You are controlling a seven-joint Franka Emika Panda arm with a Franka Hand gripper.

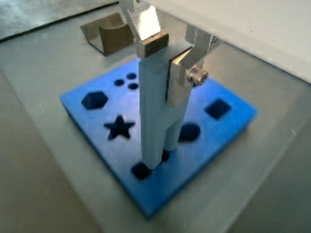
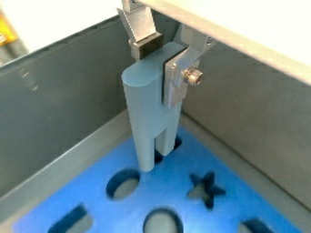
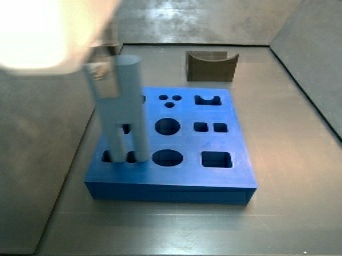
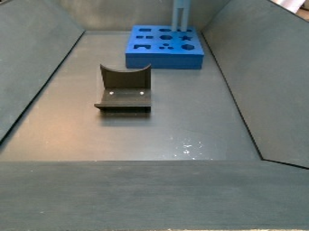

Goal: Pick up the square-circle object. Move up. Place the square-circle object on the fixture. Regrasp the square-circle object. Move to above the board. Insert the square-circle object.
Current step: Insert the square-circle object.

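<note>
My gripper (image 1: 168,59) is shut on the upper end of the square-circle object (image 1: 158,109), a pale blue-grey peg that hangs upright; both wrist views show this (image 2: 165,62). The peg's (image 2: 148,118) lower end meets the bright-blue board (image 1: 97,114) at a cut-out near one edge. I cannot tell how deep it sits. In a side view the peg (image 3: 118,105) stands at the board's (image 3: 201,175) near-left part, under my blurred bright gripper (image 3: 54,35). The dark-brown fixture (image 3: 210,66) stands apart behind the board, with nothing in its notch.
Grey walls enclose the floor on all sides. In a side view the fixture (image 4: 123,88) sits mid-floor, with the board (image 4: 151,52) and peg (image 4: 182,13) at the far end. The board has star, circle, square and hexagon cut-outs (image 1: 118,127).
</note>
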